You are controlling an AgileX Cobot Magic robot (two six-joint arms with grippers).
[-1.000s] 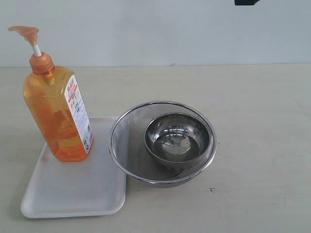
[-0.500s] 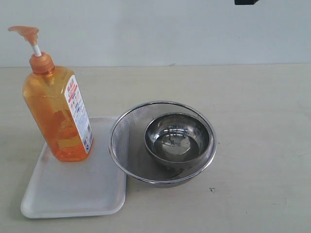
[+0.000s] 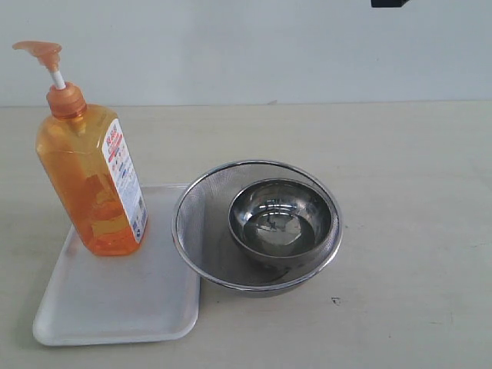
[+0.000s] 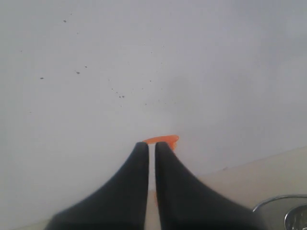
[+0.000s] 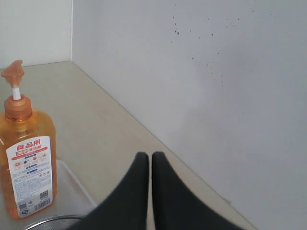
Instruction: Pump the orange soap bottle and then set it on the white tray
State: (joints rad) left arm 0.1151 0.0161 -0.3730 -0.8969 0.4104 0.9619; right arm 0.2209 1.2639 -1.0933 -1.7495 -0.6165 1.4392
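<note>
wall (image 3: pixel 246 46) — plain white, small dark specks | tabletop (image 3: pixel 415 192) — pale beige, evenly lit

Soft, even light fills all 3 views, leaving only faint shadows under the metal strainer (image 3: pixel 201 223) and the orange soap bottle (image 3: pixel 88 184). Bright glare glints in the steel bowl (image 3: pixel 280 223). Close to the wrist lenses, the left gripper (image 4: pixel 151 145) and right gripper (image 5: pixel 149 155) show blurred.

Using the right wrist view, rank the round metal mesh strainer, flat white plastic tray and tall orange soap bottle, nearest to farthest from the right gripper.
From the right gripper:
1. The round metal mesh strainer, on the tray's near side.
2. The flat white plastic tray, beyond the strainer.
3. The tall orange soap bottle, standing on the tray's far part.
</note>
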